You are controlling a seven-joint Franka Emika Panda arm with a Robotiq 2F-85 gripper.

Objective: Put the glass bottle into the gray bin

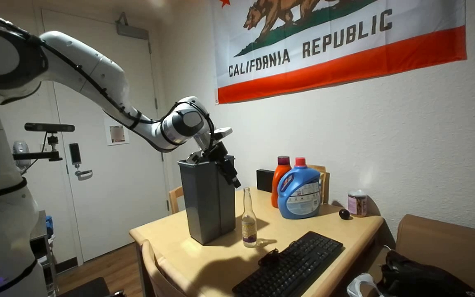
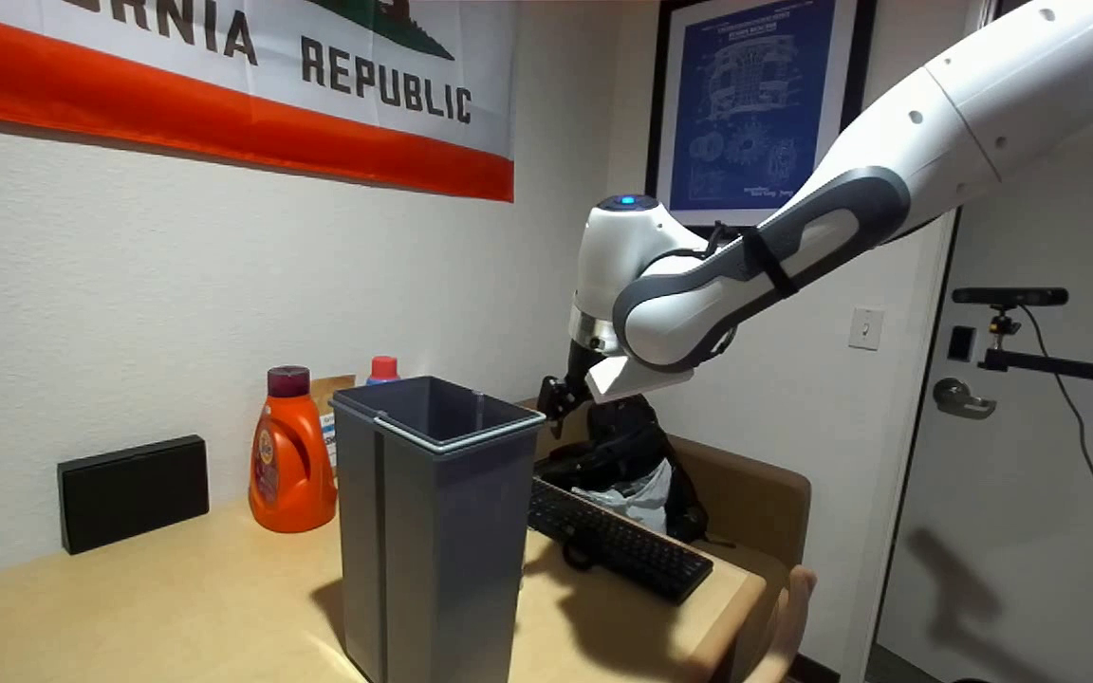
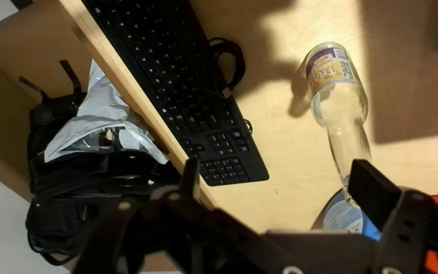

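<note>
While stretched in from the upper left of the frame in an exterior view, slopes downward with the white arm [image 1: 91, 68] and bends at the wrist [image 1: 184, 123], near the center. Angles down from the upper right in an exterior view with the forearm [image 2: 935, 142], tipping the wrist downward just right of the rim of the gray bin [image 2: 447, 569]. Holds the gripper [image 3: 276, 169] wide, with 2 jaws far apart at the bottom of the wrist view. Shows the glass bottle [image 1: 249, 227] upright on the table [image 1: 167, 231] in an exterior view, outside the bin and just right of it, below the frame's center, with a black keyboard [image 1: 297, 264] at the lower right. In the wrist view, finds the bottle right of center, with the neck close to the jaw at the lower right; cannot tell whether touching.
</note>
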